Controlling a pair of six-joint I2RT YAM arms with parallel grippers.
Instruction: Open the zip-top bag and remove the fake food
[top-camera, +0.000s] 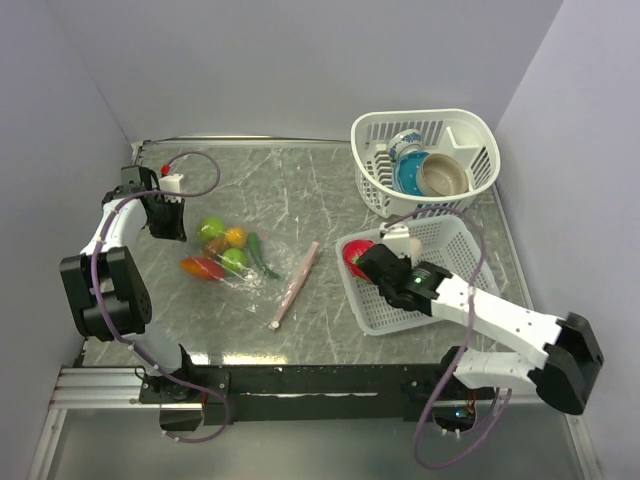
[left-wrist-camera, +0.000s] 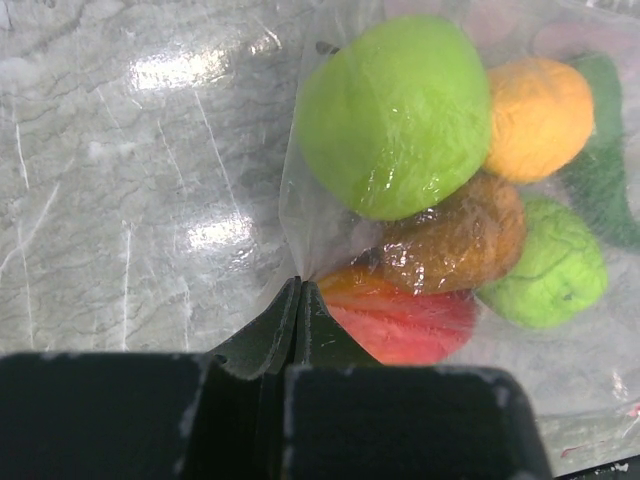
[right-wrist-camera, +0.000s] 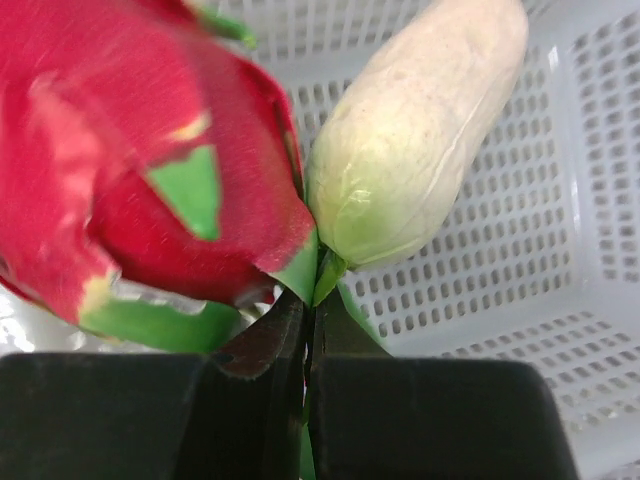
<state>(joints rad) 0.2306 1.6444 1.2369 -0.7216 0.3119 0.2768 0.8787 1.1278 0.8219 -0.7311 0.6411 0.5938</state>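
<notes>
The zip-top bag (top-camera: 250, 280) lies flat on the left half of the tabletop (top-camera: 300, 190), clear and crinkled, with its pinkish-red zip strip (top-camera: 295, 285) stretched out slantwise towards the middle. Most of the fake food (top-camera: 222, 250) sits bunched in the end of the bag away from the strip: a large green ball (left-wrist-camera: 395, 115), an orange (left-wrist-camera: 540, 115), a brown kiwi-like piece (left-wrist-camera: 455, 240), a smaller green ball (left-wrist-camera: 545, 265), a red-orange piece (left-wrist-camera: 400, 320) and a dark green vegetable (left-wrist-camera: 605, 170), all pressed against the plastic. The left gripper (left-wrist-camera: 299, 300) is closed, its fingertips pinching the edge of the bag just beside the red-orange piece. The tabletop is grey, marbled and glossy, with bright patches of reflected light, and pale lilac-grey walls (top-camera: 300, 60) enclose it on three sides. At the right, a white slotted rectangular basket (top-camera: 385, 318) holds a cream oblong (right-wrist-camera: 420, 140). Over it the right gripper (right-wrist-camera: 310, 310) is clamped on a green leaf tip of a red dragon-fruit piece (right-wrist-camera: 130, 170), which touches the cream oblong. Behind it, near the far right corner, a rounded white slotted basket (top-camera: 420, 115) holds a blue-patterned cup (top-camera: 405, 150) and a tan bowl (top-camera: 443, 175) side by side.
</notes>
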